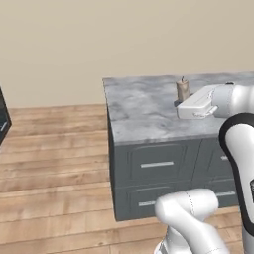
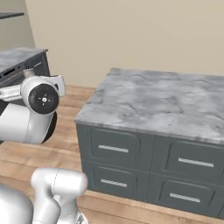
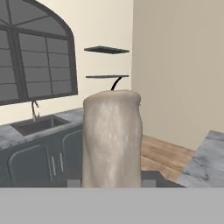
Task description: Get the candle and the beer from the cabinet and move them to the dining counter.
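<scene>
Candle (image 1: 182, 91) stands upright over the marble top of the dining counter (image 1: 144, 111) in the left base view, at the far right part of the slab, with the white hand of the arm reaching in from the right just beside it. Whether its base touches the marble cannot be told, since the hand covers its lower part there. The right base view shows the counter (image 2: 166, 103) from the other side, with its dark grey drawers and silver bar handles, but the arm's big joint at the left edge blocks the hand and part of the candle from that side. In the hand view the candle (image 3: 112, 140) is close up and centred, its beige waxy body rising from between the gripper (image 3: 111, 183), with the dark wick curling at the top. The fingertips (image 3: 148, 181) show as small dark stubs close against either side of its base, clamped on it as far as can be seen, though the contact itself is cut off at the bottom. Behind the candle in that view lie a sink (image 3: 37, 124) with a tap, an arched window (image 3: 35, 57) and two slate-grey shelf boards (image 3: 107, 50) on the wall, with a corner of the marble top at the lower right.
</scene>
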Robot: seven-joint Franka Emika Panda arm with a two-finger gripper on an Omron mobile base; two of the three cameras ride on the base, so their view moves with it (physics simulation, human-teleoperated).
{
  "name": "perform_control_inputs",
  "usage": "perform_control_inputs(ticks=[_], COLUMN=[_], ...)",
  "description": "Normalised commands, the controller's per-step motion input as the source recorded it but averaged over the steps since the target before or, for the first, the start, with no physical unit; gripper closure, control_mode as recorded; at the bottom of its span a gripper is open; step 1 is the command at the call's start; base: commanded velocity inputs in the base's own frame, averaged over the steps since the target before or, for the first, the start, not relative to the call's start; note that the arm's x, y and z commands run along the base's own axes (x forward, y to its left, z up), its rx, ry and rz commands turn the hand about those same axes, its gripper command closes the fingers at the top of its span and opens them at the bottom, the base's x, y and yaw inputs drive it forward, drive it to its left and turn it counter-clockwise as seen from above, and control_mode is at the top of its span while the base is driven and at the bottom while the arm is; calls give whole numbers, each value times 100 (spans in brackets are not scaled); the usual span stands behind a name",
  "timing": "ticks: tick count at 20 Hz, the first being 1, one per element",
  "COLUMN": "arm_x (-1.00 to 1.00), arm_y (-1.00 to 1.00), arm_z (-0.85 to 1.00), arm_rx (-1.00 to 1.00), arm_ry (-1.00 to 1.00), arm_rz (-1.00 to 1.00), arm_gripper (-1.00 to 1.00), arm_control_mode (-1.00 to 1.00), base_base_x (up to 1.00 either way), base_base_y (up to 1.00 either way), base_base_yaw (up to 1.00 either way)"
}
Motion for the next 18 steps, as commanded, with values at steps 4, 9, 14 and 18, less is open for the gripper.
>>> perform_control_inputs(ticks=[4, 9, 14, 18], arm_x=[0, 0, 0, 0], arm_y=[0, 0, 0, 0], arm_z=[0, 0, 0, 0], arm_rx=[0, 0, 0, 0], arm_ry=[0, 0, 0, 0], arm_rz=[0, 0, 0, 0], arm_gripper=[100, 100, 100, 100], arm_control_mode=[100, 100, 100, 100], base_base_x=[60, 67, 60, 65], base_base_y=[-41, -52, -55, -51], base_base_yaw=[-6, 0, 0, 0])
